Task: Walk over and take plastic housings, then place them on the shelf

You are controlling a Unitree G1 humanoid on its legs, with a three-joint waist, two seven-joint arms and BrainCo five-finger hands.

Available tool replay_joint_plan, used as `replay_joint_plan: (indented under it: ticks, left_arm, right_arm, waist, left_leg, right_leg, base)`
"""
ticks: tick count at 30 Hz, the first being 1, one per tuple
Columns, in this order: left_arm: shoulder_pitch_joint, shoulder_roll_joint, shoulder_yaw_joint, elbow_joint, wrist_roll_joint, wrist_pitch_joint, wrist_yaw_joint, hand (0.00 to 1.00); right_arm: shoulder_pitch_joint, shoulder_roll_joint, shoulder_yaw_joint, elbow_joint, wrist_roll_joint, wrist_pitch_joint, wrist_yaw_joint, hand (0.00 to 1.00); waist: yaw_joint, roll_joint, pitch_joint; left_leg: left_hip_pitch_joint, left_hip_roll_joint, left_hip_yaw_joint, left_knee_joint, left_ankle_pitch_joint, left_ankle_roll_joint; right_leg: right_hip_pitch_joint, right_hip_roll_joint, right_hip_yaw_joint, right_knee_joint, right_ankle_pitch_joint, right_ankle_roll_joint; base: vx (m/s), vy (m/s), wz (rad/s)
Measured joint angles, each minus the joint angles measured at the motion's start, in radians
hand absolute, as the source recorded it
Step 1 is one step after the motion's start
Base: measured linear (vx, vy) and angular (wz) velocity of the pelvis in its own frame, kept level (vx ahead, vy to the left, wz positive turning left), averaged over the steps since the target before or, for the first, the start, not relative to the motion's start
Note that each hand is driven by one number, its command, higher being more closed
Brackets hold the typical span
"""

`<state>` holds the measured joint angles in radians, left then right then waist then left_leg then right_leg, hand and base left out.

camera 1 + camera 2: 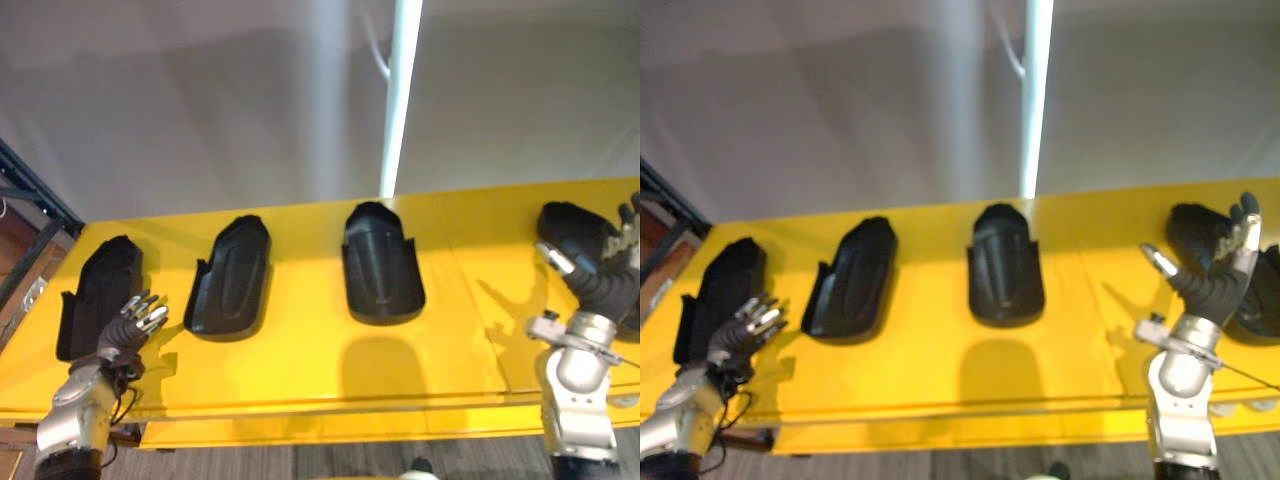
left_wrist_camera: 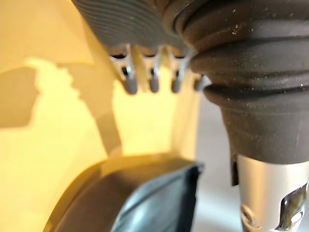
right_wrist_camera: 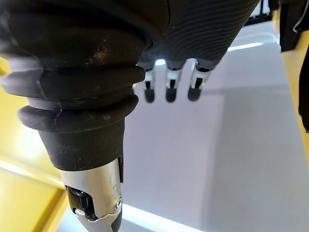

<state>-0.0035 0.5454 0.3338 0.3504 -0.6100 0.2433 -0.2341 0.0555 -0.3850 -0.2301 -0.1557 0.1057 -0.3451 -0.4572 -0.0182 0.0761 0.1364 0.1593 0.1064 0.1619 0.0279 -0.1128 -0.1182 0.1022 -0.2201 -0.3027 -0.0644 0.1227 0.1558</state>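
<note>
Left eye view: left hand point(image 1: 138, 322) sits at the table's point(image 1: 300, 370) front left corner, fingers loosely apart and empty, just beside the left-end housing point(image 1: 100, 290). Two middle housings point(image 1: 232, 275) point(image 1: 380, 265) lie well apart from both hands.
Right eye view: right hand point(image 1: 1215, 285) is raised near the right edge, fingers spread straight, holding nothing. It is in front of the right-end housing point(image 1: 1195, 230); can't tell if they touch.
Left wrist view: fingers point(image 2: 130, 84) hang relaxed, clear of the housing.
Right wrist view: fingers point(image 3: 169, 89) are straight and empty.

Yellow surface point(image 1: 300, 370) is sitting before a pale grey backdrop point(image 1: 200, 100); a white light strip point(image 1: 400, 100) is glowing; a dark rack point(image 1: 30, 195) is standing left.
</note>
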Motion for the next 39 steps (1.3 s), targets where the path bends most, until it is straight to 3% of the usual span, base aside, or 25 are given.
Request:
replay_joint_plan:
  ticks: [25,39]
  left_arm:
    - [-0.031,-0.001,0.016,0.036,0.0,-0.001,0.216,0.0]
    - [-0.041,-0.002,0.054,0.064,0.01,-0.003,0.262,0.0]
  right_arm:
    - [-0.02,0.0,0.016,0.0,0.001,0.0,-0.002,0.0]
    - [-0.02,0.0,0.017,0.0,0.001,0.0,-0.003,0.0]
  waist:
    - [0.001,0.002,0.023]
    - [0.0,-0.009,0.03]
  left_leg:
    - [0.0,0.0,-0.001,-0.001,0.0,0.0]
    - [0.0,0.0,-0.001,-0.001,0.0,0.0]
  right_leg:
    - [0.0,0.0,-0.001,0.0,0.0,0.0]
    - [0.0,0.0,-0.001,0.0,0.0,0.0]
  base:
    - [0.0,0.0,0.0]
    - [0.0,0.0,0.0]
